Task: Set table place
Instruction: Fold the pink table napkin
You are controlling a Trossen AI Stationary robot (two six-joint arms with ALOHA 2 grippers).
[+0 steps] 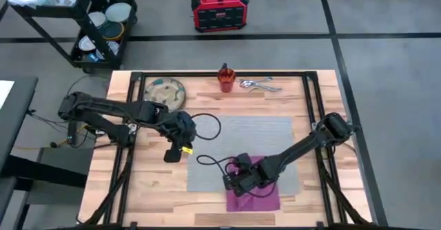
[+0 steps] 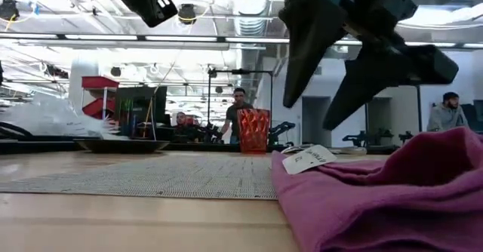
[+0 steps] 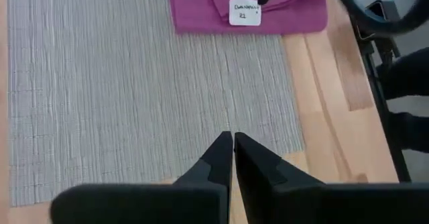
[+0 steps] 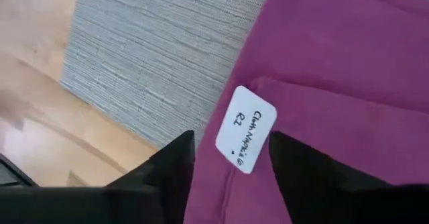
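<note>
The grey woven mat (image 1: 241,137) lies in the middle of the table (image 1: 151,189). The folded magenta napkin (image 1: 260,194) rests on the mat's near part, with a white label (image 4: 245,138) on top. My right gripper (image 4: 231,145) hangs open just above the napkin, its fingers on either side of the label and clear of the cloth in the low view (image 2: 309,112). My left gripper (image 3: 232,138) is shut and hovers over the mat's left edge (image 1: 172,154). At the far edge sit the speckled plate (image 1: 165,92), the orange-red cup (image 1: 226,78) and the steel cutlery (image 1: 259,85).
A black cable (image 1: 209,127) loops over the mat's far left corner. The black rail frame (image 1: 313,99) runs along the table's sides. Beyond the far edge stand a black shelf cart (image 1: 96,30) and a red box (image 1: 219,9). People stand in the room behind (image 2: 240,105).
</note>
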